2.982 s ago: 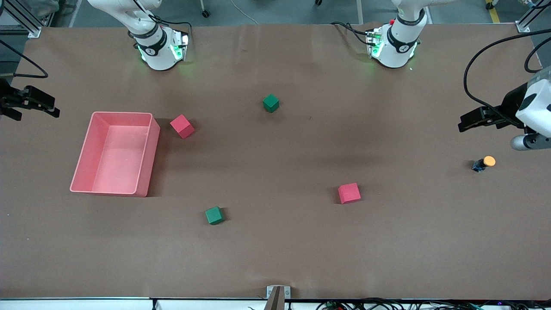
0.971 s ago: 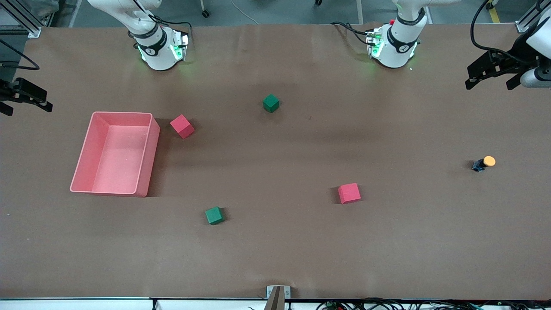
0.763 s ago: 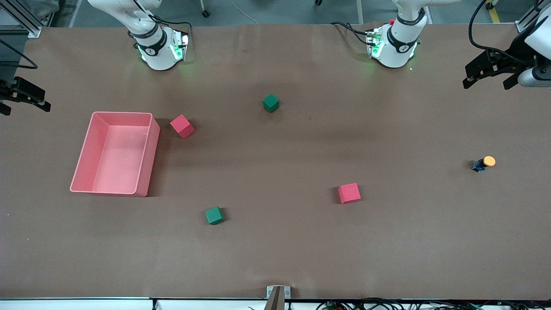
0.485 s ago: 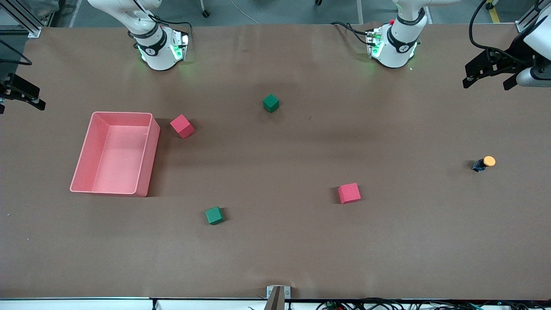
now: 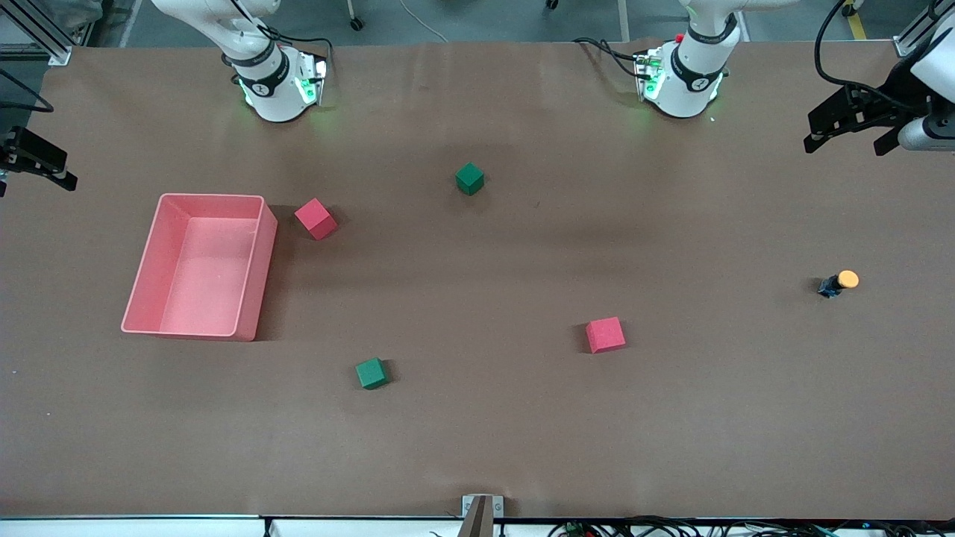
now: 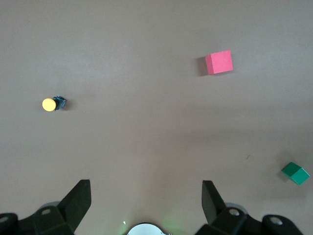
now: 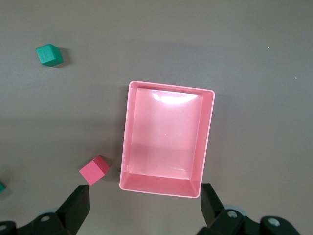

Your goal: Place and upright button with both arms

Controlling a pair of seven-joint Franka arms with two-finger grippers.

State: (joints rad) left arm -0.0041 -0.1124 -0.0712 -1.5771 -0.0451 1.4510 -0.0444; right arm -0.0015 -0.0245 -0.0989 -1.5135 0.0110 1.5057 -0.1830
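Button (image 5: 839, 283): stands on the brown table (image 5: 477, 432) toward the left arm's end, orange cap up (it shows small in the left wrist view (image 6: 53, 104)), nothing touching it.
Left gripper (image 5: 850, 134): up in the air over the table's edge at the left arm's end, fingers spread wide and empty; the button lies well apart from it.
Right gripper (image 5: 33, 160): up over the table's edge at the right arm's end, fingers parted, holding nothing; it waits.
Pink bin (image 5: 195, 266): toward the right arm's end, a red cube (image 5: 315, 218) just beside it.
Other cubes: a red cube (image 5: 605, 334) and two green cubes (image 5: 469, 178) (image 5: 371, 373) lie scattered mid-table.
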